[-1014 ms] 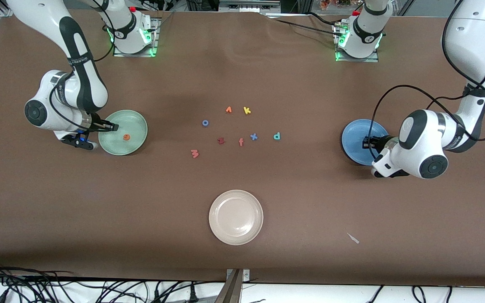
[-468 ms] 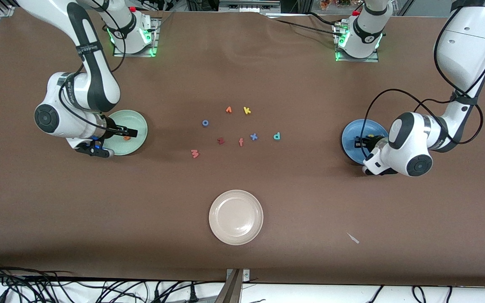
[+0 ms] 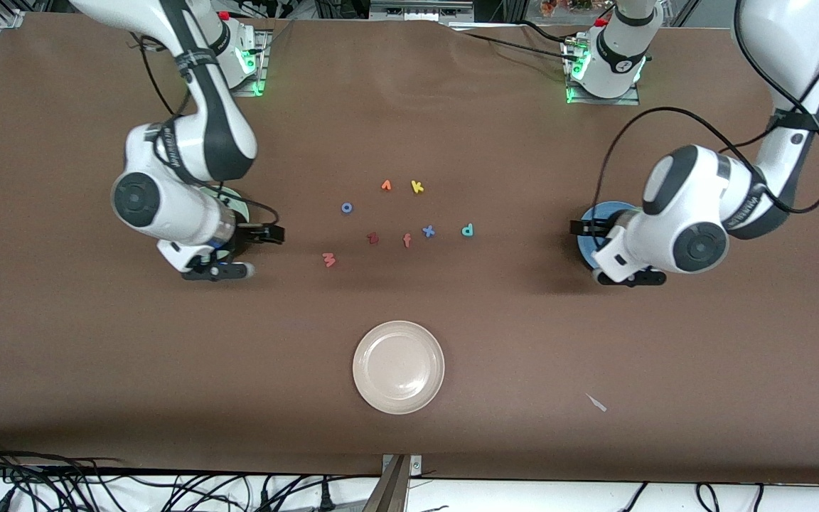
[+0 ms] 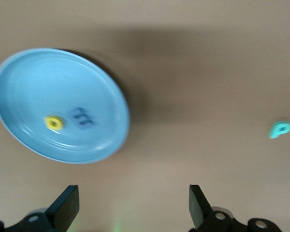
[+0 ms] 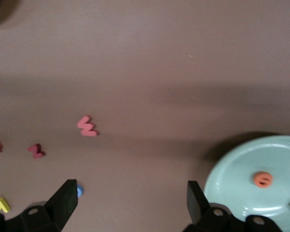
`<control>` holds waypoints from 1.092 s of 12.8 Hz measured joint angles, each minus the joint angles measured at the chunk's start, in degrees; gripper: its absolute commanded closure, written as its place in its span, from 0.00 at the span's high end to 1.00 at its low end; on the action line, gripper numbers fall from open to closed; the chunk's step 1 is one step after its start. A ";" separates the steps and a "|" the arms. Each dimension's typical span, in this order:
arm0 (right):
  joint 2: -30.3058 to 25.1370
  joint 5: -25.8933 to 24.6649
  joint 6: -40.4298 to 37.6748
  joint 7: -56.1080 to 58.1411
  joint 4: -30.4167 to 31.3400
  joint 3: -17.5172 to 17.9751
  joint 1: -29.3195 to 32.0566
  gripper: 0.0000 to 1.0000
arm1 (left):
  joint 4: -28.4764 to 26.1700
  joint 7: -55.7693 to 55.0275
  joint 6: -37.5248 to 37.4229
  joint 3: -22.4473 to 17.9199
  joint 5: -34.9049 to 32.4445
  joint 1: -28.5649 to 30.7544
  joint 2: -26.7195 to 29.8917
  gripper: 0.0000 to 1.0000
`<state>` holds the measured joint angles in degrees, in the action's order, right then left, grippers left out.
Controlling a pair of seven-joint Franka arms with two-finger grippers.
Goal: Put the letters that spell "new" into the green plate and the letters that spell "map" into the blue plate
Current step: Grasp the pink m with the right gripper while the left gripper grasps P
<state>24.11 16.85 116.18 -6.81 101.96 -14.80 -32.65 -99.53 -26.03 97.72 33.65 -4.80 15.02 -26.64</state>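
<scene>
Blue plate, round, on brown table. In it: yellow "a" and blue "m", just beside each other, apart. Teal "p" on the table, well apart from the plate. Left gripper: fingers spread wide, empty.

place: robot lab | signs: two bolted arm bases at 12 o'clock | brown table | loose cables at 6 o'clock
</scene>
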 measured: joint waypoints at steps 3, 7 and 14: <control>5.78 -1.41 -0.89 4.64 -4.69 1.40 -0.89 1.00 | -1.31 -11.27 9.71 2.62 2.51 -2.97 -1.92 0.93; 10.56 -2.13 4.89 6.64 -4.74 1.80 -6.02 0.97 | -3.04 -21.17 25.91 2.21 -0.02 -12.88 -9.11 0.92; 13.14 -2.32 22.00 6.64 2.87 1.80 -11.07 0.35 | -6.02 -29.66 35.31 0.97 -8.47 -18.52 -13.77 0.88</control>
<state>37.24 14.54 138.17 -0.17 104.83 -13.00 -43.72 -105.55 -55.69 133.03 34.62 -13.27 -3.51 -40.41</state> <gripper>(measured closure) 0.317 0.123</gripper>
